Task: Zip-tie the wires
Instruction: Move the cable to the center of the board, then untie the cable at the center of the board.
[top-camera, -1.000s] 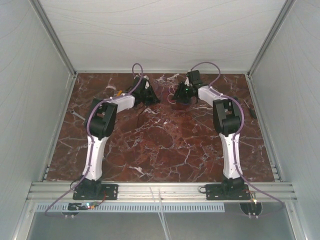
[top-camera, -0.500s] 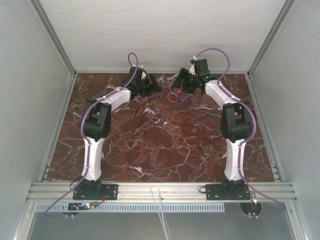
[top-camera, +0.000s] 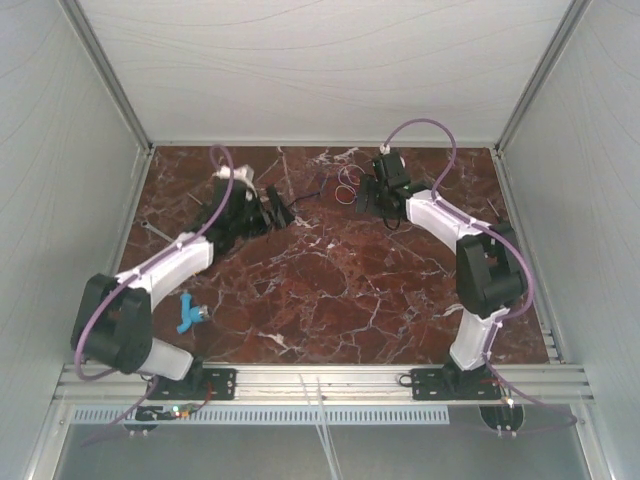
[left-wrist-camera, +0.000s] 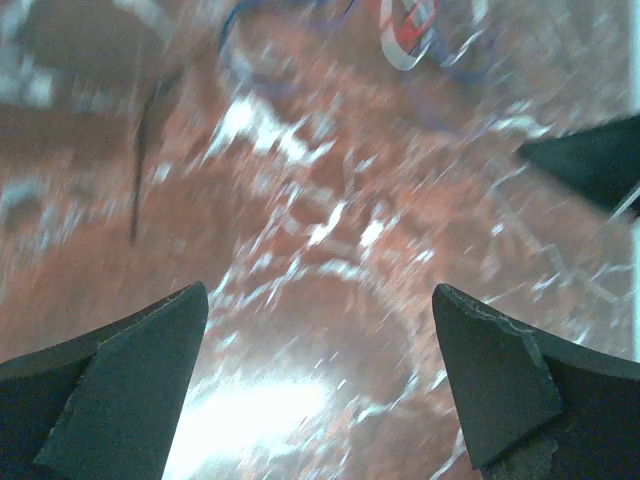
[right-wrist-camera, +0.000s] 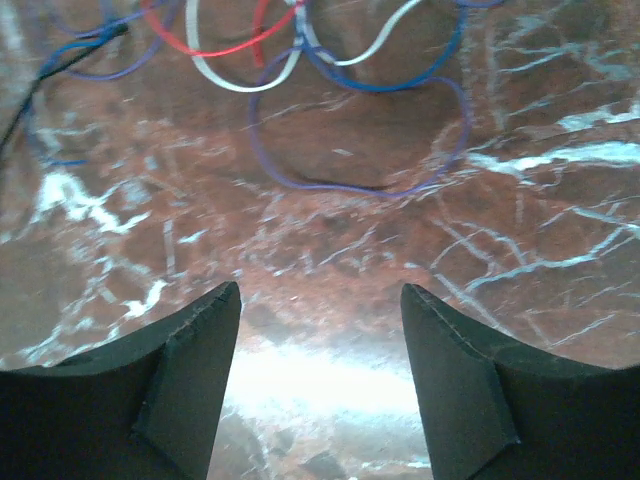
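Top external view shows the wires (top-camera: 348, 180) lying loose on the table (top-camera: 330, 290) close to its far edge, a little right of the middle. My right claw (top-camera: 365, 196) sits just beside them on the near side, and my left claw (top-camera: 276, 212) is farther off toward the left edge. Both claws are released with nothing between the fingers: the right wrist view has the right claw (right-wrist-camera: 320, 287) spread over bare marble with the wires (right-wrist-camera: 300, 60) just ahead. The left wrist view has the left claw (left-wrist-camera: 318, 290) equally wide, with the wires (left-wrist-camera: 400, 30) a blur at the far side. I judge the step in hand is gathering the loops, so I would bring the right claw in low and pinch where several strands cross, not one stray loop, since these strands look springy and likely to slip out. A thin dark strip (left-wrist-camera: 140, 150) in the left wrist view may be the tie, but it is too blurred to say. I see no box, tray or bin in any view. A small blue object (top-camera: 188, 315) lies toward the near left corner.
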